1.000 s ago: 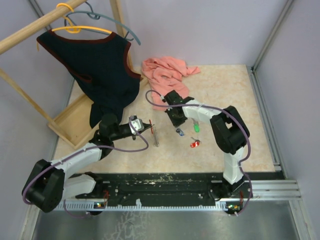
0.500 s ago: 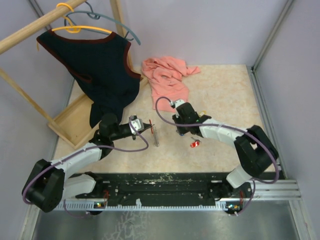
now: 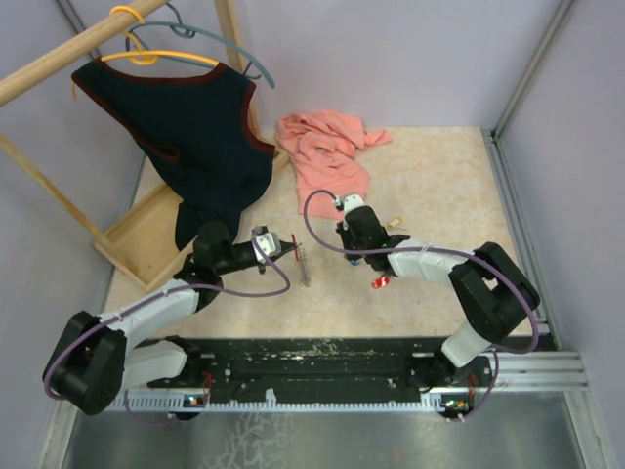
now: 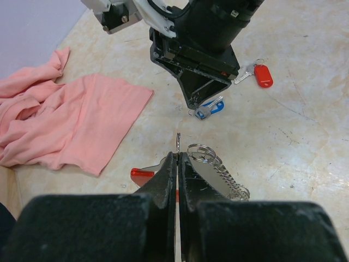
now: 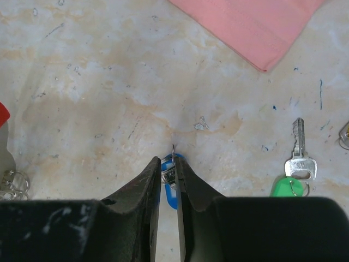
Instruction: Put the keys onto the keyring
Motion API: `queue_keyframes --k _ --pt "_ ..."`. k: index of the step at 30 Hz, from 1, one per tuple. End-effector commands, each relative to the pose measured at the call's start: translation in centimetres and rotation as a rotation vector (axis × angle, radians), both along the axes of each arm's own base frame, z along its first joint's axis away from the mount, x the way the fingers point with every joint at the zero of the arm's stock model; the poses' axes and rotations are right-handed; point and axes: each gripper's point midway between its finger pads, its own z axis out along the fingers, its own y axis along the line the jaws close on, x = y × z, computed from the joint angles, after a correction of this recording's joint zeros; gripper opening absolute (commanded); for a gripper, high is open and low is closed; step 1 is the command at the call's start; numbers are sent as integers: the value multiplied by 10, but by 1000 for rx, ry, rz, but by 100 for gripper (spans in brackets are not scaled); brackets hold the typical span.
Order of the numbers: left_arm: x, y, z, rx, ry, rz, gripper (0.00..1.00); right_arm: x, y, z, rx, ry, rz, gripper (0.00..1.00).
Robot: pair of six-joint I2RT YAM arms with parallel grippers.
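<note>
Four keys: a blue key [image 4: 209, 109], a red key [image 4: 262, 75], a green key [image 5: 297, 164] and a yellow key [image 3: 395, 223] (this last only a pale speck in the top view). One keyring [image 3: 302, 262]. One pink cloth [image 3: 327, 147]. One dark vest [image 3: 200, 137]. Two hangers: a yellow hanger [image 3: 146, 57] and a grey hanger [image 3: 239, 49]. One wooden rack [image 3: 137, 244]. Two arms: the left arm [image 3: 166, 303] and the right arm [image 3: 430, 259].

No readable text, label or number shows anywhere.
</note>
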Motion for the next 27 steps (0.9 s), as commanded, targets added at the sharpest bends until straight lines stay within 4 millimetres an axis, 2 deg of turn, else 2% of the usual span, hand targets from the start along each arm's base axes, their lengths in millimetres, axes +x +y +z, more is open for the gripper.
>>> queue_keyframes --k 1,11,21,27 --pt "2 -2 14 -23 -35 -15 1 13 9 4 37 -34 -31 17" --pt "2 -2 14 -23 -35 -17 1 14 6 -11 3 -4 -51 12" --pt "2 -2 14 -23 -37 -15 1 19 8 -5 -11 -14 -43 0" --pt "2 -2 14 -21 -35 -15 1 12 7 -2 -57 46 -11 0"
